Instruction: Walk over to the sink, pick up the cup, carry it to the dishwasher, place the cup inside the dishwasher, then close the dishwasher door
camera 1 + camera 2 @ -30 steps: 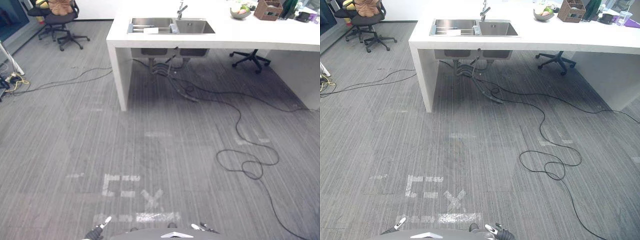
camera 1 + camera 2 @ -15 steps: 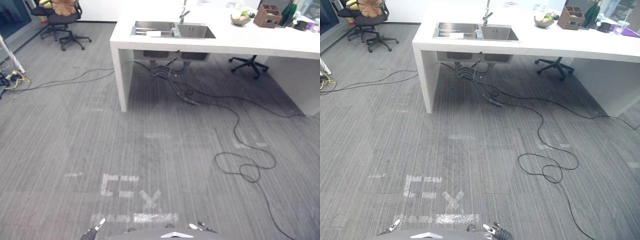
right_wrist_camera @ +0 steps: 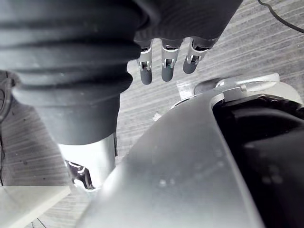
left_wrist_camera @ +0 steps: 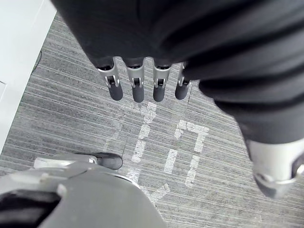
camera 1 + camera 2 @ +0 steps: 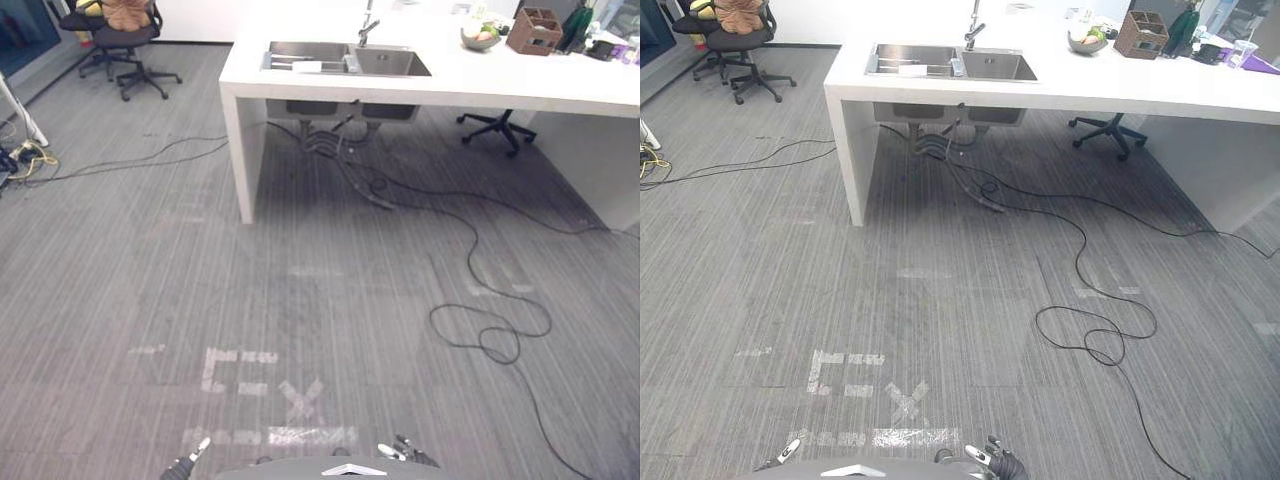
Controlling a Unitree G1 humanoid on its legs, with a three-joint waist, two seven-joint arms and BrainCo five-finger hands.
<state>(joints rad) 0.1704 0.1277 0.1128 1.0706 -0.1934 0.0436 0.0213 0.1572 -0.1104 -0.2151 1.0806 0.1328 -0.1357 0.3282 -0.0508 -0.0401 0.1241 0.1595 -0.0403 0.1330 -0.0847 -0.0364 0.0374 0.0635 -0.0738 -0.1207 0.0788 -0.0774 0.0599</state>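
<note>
A steel double sink [image 5: 390,61] with a faucet [image 5: 366,24] is set into a long white counter [image 5: 500,88] far ahead across the grey carpet. Something white lies in the sink's left basin [image 5: 305,66]; I cannot make out a cup there. A clear cup-like container [image 5: 1243,52] stands at the counter's far right end. My left hand [image 4: 137,83] hangs by my side, fingers straight, holding nothing. My right hand [image 3: 164,61] hangs likewise, open and empty. Both fingertips peek in at the bottom edge of the left eye view, left hand [image 5: 192,460] and right hand [image 5: 405,451].
White tape marks [image 5: 270,392] lie on the carpet just ahead. Hoses and cables [image 5: 360,175] spill from under the sink. A black office chair [image 5: 125,40] stands far left, another chair [image 5: 500,125] behind the counter. A fruit bowl [image 5: 480,37] and brown box [image 5: 535,30] sit on the counter.
The whole picture has shifted slightly since one second ago, so the camera moved; the counter now sits a little lower in view. Both hands still hang at my sides.
</note>
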